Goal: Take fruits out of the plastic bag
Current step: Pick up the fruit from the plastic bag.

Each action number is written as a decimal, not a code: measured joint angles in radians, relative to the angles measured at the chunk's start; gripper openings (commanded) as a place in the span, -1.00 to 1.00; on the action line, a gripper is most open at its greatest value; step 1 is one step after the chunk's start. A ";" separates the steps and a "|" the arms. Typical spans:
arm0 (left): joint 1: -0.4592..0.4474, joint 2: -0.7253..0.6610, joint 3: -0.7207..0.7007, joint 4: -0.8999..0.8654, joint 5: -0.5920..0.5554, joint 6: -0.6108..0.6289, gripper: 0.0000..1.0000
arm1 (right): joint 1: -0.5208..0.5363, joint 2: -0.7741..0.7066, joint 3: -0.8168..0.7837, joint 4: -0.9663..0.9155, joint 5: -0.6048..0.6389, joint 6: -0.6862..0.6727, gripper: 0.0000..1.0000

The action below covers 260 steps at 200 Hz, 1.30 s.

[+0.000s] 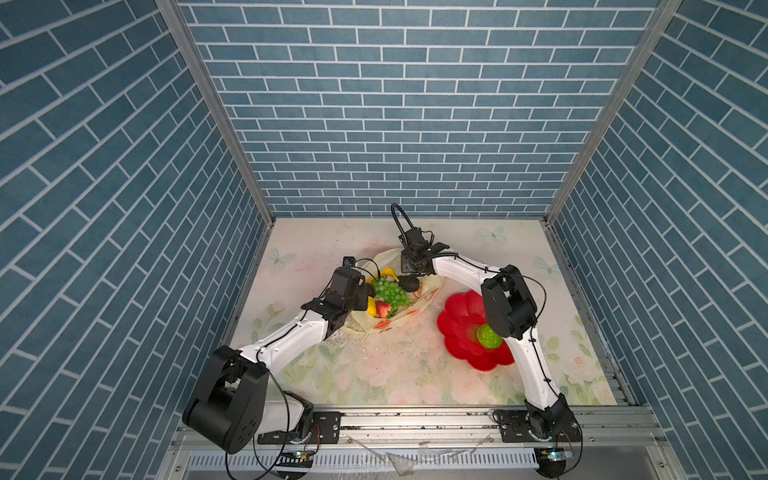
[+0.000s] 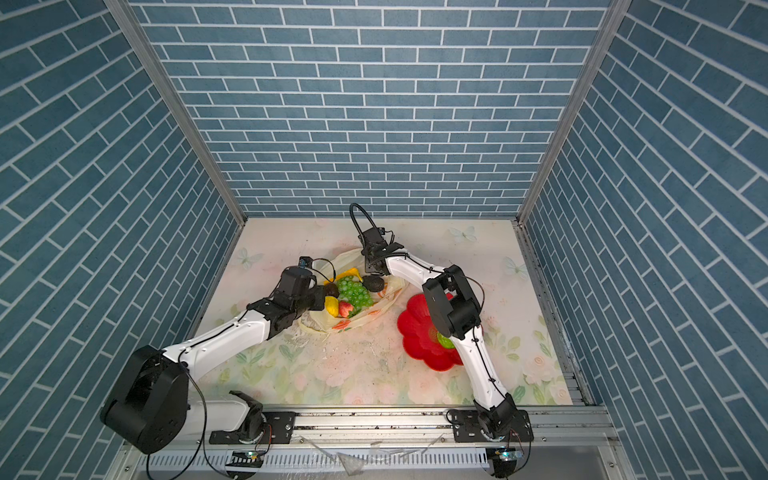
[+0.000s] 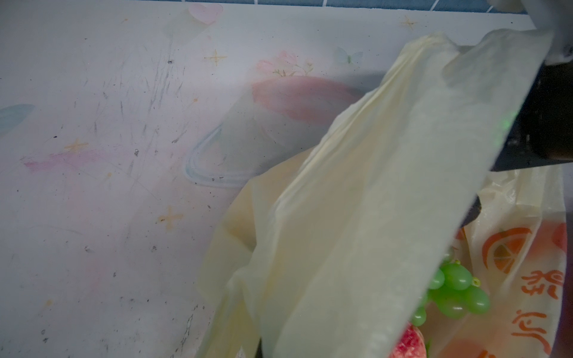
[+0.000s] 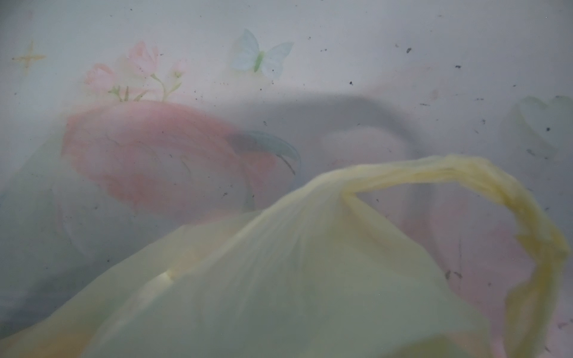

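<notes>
table (image 1: pixel 374 374): floral mat, scuffed and speckled, walled in by blue brick panels.
left arm (image 1: pixel 291 336): reaches from the near left corner to the left rim of the bag.
right arm (image 1: pixel 457 270): bends from the near right, over the plate, to the far rim of the bag.
plastic bag (image 1: pixel 365 322): lies mid-table, a little left of centre, with its mouth spread open and most fruits inside; one loop handle shows in the right wrist view (image 4: pixel 496 173).
red plate (image 1: pixel 461 316): flower-shaped, right of the bag and apart from it.
left gripper (image 1: pixel 361 300): fingers pressed together at the bag's left rim, with bag film running taut across its wrist view (image 3: pixel 356 217); it seems to pinch the film.
right gripper (image 1: pixel 409 274): points down just above the dark avocado; cannot tell how its fingers stand.
grape bunch (image 1: pixel 388 293): green, in the middle of the bag.
banana (image 1: pixel 386 273): far side of the grapes, in the bag.
bumpy green citrus (image 1: pixel 489 336): on the plate, beneath the right arm.
dark avocado (image 1: pixel 409 284): right of the grapes, in the bag.
second dark fruit (image 2: pixel 331 289): by the left gripper, in the bag.
lemon (image 1: pixel 371 306): near left, in the bag.
strawberry (image 1: pixel 383 308): touching the lemon's right.
</notes>
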<state>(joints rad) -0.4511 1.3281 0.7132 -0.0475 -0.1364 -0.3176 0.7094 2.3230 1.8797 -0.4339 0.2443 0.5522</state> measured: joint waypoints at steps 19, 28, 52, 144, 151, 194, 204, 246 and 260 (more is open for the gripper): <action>0.000 0.000 0.000 0.000 0.000 0.000 -1.00 | -0.001 0.016 0.013 -0.001 0.002 0.000 0.28; 0.000 0.000 0.000 0.000 0.000 0.000 -1.00 | -0.001 0.023 0.018 -0.004 0.003 0.000 0.27; 0.000 0.000 0.000 0.000 0.000 0.000 -1.00 | -0.002 0.030 0.025 -0.008 0.003 0.000 0.15; 0.000 0.000 0.000 0.000 -0.001 0.000 -1.00 | -0.002 -0.016 -0.042 0.021 -0.022 -0.003 0.02; 0.000 0.000 0.000 0.000 -0.001 0.000 -1.00 | -0.002 -0.033 -0.062 0.025 -0.026 -0.004 0.02; 0.000 0.000 0.000 -0.001 -0.001 0.000 -1.00 | 0.008 -0.184 -0.193 0.040 -0.056 -0.011 0.04; 0.000 0.000 0.000 -0.001 -0.002 0.000 -1.00 | 0.010 -0.218 -0.214 0.047 -0.063 -0.011 0.04; 0.000 0.000 0.000 0.000 -0.002 0.000 -1.00 | 0.025 -0.316 -0.290 0.059 -0.094 -0.011 0.04; 0.000 0.000 0.000 -0.001 -0.003 0.000 -1.00 | 0.034 -0.344 -0.319 0.050 -0.104 -0.011 0.03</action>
<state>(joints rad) -0.4511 1.3281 0.7132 -0.0483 -0.1394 -0.3176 0.7429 1.9793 1.5612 -0.3836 0.1402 0.5415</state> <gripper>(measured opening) 0.046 0.521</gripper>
